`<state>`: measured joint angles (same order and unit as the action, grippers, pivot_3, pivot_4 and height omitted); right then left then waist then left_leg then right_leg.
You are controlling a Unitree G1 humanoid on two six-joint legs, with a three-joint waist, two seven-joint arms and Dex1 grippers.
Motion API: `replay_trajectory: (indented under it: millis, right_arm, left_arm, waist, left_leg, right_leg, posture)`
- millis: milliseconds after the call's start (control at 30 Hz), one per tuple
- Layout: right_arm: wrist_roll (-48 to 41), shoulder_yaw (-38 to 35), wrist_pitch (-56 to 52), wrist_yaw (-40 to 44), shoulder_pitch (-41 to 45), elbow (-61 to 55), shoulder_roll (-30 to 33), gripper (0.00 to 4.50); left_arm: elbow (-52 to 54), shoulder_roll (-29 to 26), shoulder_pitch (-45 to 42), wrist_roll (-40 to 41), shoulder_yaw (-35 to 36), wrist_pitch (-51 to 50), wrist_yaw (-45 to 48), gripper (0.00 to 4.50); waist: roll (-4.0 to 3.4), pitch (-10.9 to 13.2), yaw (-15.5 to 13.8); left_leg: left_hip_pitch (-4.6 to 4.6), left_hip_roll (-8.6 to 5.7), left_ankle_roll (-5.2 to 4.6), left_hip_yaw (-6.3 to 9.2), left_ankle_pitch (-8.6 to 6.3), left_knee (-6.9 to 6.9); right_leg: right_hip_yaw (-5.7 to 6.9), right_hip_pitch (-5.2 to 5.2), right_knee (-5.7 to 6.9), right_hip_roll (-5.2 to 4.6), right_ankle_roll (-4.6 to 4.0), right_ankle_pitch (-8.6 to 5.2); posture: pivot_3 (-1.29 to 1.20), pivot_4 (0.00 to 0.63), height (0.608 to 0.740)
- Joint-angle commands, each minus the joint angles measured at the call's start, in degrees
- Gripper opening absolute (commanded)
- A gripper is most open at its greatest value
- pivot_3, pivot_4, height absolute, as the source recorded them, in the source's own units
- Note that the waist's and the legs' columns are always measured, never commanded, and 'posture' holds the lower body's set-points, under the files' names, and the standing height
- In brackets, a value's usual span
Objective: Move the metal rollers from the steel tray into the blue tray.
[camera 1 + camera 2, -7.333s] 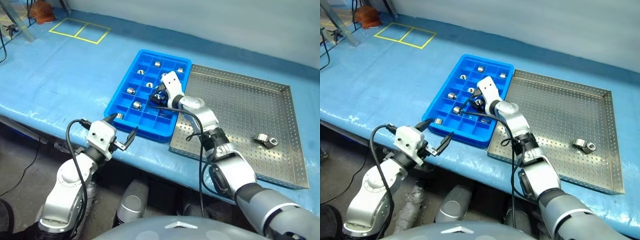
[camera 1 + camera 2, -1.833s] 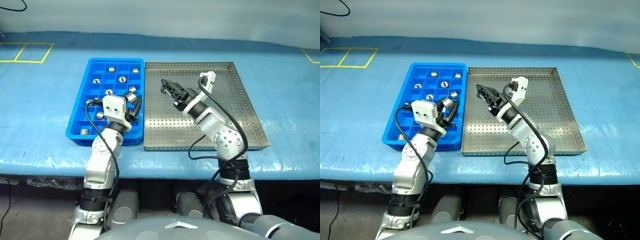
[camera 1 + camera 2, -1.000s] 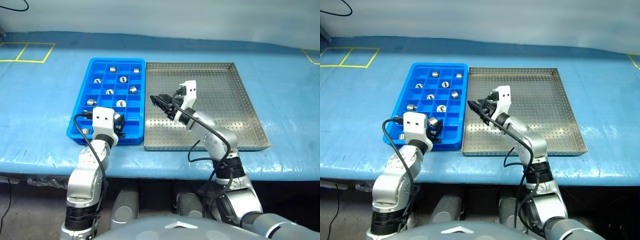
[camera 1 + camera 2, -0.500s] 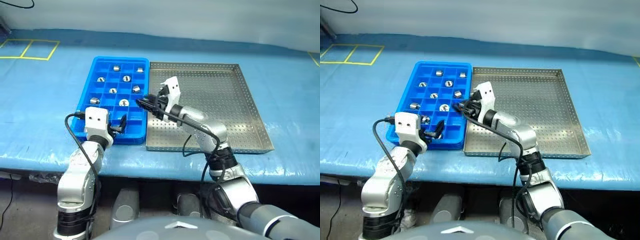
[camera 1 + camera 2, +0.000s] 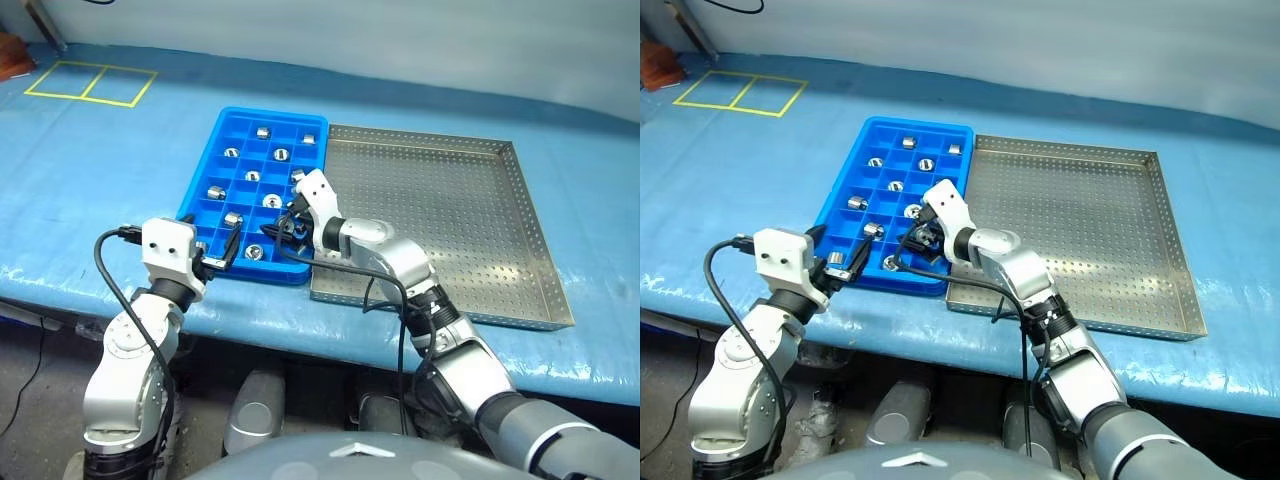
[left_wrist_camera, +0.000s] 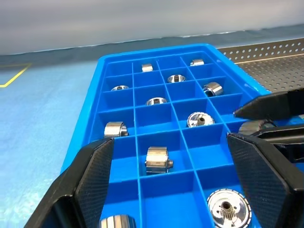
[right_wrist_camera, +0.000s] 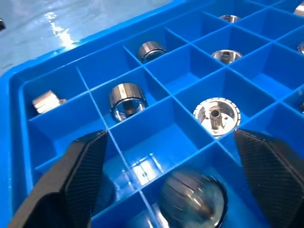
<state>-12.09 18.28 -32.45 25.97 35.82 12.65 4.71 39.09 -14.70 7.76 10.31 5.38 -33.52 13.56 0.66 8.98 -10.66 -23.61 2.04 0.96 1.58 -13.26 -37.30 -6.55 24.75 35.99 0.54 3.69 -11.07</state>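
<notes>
The blue tray [image 5: 207, 196] holds several metal rollers in its compartments, such as one [image 6: 156, 159] and a flanged one [image 7: 217, 114]. My right gripper [image 5: 283, 238] hangs open low over the tray's near right compartments. A blurred roller [image 7: 192, 197] lies loose between its fingers [image 7: 83, 175], just above a compartment. The left gripper [image 5: 218, 255] is open at the tray's near left corner, holding nothing, and another flanged roller [image 6: 227, 209] sits just ahead of it. On the steel tray [image 5: 440, 210], to the right of the blue one, the perforated floor is bare.
Both trays sit on a blue-covered table [image 5: 110, 170] near its front edge. Yellow tape squares [image 5: 90, 83] mark the far left corner. The right gripper's black fingertips [image 6: 275, 104] reach across the left wrist view over the tray's right side.
My right gripper moved left from the tray's right edge over its near compartments, opened and let go of a roller. The left gripper stays open, drawn back slightly. The camera swung left.
</notes>
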Motion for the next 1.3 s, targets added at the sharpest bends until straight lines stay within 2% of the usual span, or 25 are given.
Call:
replay_trajectory:
  millis: [33, 200, 333, 433, 533, 700, 800, 967, 1033, 1300]
  right_arm:
    - [2.0, -1.4, 0.7, -0.7, -0.1, 0.4, 0.7, 4.47]
    - [2.3, -2.7, 0.4, -0.3, -0.8, -0.2, 1.2, 4.47]
    - [-6.4, -9.3, 3.2, 4.2, -2.8, -6.2, -1.3, 4.47]
    - [-8.2, -11.8, 5.9, 5.4, -4.5, -9.5, -1.3, 4.47]
    - [-6.1, -12.8, 9.0, 4.5, -6.3, -11.1, 0.4, 4.47]
    - [-2.2, -14.7, 14.4, 1.3, -9.5, -12.7, 3.8, 4.47]
    - [-1.8, -16.0, 15.1, 1.1, -12.4, -14.9, 6.6, 4.47]
    - [-3.0, -18.6, 14.7, 2.1, -18.9, -20.3, 10.8, 4.47]
    - [-3.6, -19.5, 13.8, 1.6, -21.1, -21.9, 11.7, 4.5]
    - [-6.9, -21.8, 10.4, 2.4, -27.8, -28.3, 13.9, 4.5]
  left_arm:
    - [2.2, 0.3, -1.0, 1.0, -1.0, 2.2, 0.6, 4.14]
    - [1.6, 0.1, -2.1, 1.3, -1.6, 3.5, 1.3, 4.14]
    - [1.5, 0.1, -3.6, 1.6, -2.3, 6.3, 2.2, 4.14]
    - [0.0, 0.1, -5.3, 0.4, -4.2, 8.7, 2.4, 4.14]
    - [-4.3, 0.0, -8.7, -2.0, -8.6, 11.2, 3.0, 4.14]
    - [-13.3, 3.1, -14.4, -5.3, -13.5, 17.8, 2.2, 4.14]
    - [-19.1, 3.6, -16.3, -7.5, -16.0, 22.0, 3.1, 4.14]
    - [-25.6, 5.2, -18.1, -5.6, -16.2, 27.2, 5.7, 4.14]
    - [-27.9, 6.5, -18.4, -3.9, -15.2, 28.9, 6.3, 4.49]
    - [-30.9, 5.5, -17.5, -2.4, -16.2, 30.7, 11.7, 4.5]
  waist:
    - [0.01, 0.0, -0.4]
    - [0.01, 0.0, -0.8]
    - [0.01, 0.0, -1.2]
    - [-0.01, 0.0, -1.2]
    - [-0.02, 0.0, -1.1]
    - [-0.01, 0.0, -0.5]
    - [-0.01, 0.0, 0.5]
    - [-0.01, 0.0, 3.3]
    - [-0.01, 0.0, 4.4]
    - [-0.02, 0.0, 8.5]
  left_leg:
    - [0.0, 0.0, 0.01, 0.0, 0.0, 0.0]
    - [-0.01, 0.02, 0.02, 0.02, 0.01, 0.01]
    - [-0.07, 0.01, 0.02, 0.03, 0.01, 0.01]
    - [-0.15, 0.01, 0.03, 0.06, 0.0, 0.02]
    - [-0.13, 0.02, 0.03, 0.08, 0.0, 0.02]
    - [-0.11, 0.0, 0.05, 0.04, 0.02, 0.01]
    - [-0.13, -0.02, 0.05, 0.03, 0.02, 0.02]
    - [-0.15, -0.01, 0.0, 0.03, -0.01, 0.07]
    - [-0.13, -0.01, 0.0, 0.03, -0.01, 0.06]
    - [0.03, 0.0, -0.02, -0.01, -0.01, -0.04]
  right_leg:
    - [0.0, 0.0, 0.0, 0.0, 0.0, 0.0]
    - [0.05, 0.01, 0.0, 0.01, 0.0, 0.0]
    - [0.06, 0.02, -0.03, 0.0, 0.0, 0.0]
    - [0.08, 0.06, -0.06, 0.0, 0.0, 0.0]
    - [0.11, 0.05, -0.05, 0.02, 0.0, 0.0]
    - [0.08, 0.03, -0.08, 0.01, 0.0, 0.0]
    - [0.06, 0.03, -0.11, -0.01, 0.0, 0.01]
    - [0.03, 0.03, -0.11, 0.0, -0.05, 0.02]
    - [0.02, 0.01, -0.09, -0.01, -0.06, 0.02]
    - [-0.06, -0.11, 0.0, 0.02, 0.0, 0.01]
  posture:
    - [0.46, 0.15, 0.74]
    - [0.44, 0.15, 0.74]
    - [0.44, 0.15, 0.74]
    - [0.42, 0.15, 0.74]
    - [0.39, 0.15, 0.74]
    - [0.31, 0.15, 0.74]
    - [0.25, 0.15, 0.74]
    - [0.19, 0.15, 0.74]
    - [0.17, 0.15, 0.74]
    - [0.13, 0.15, 0.74]
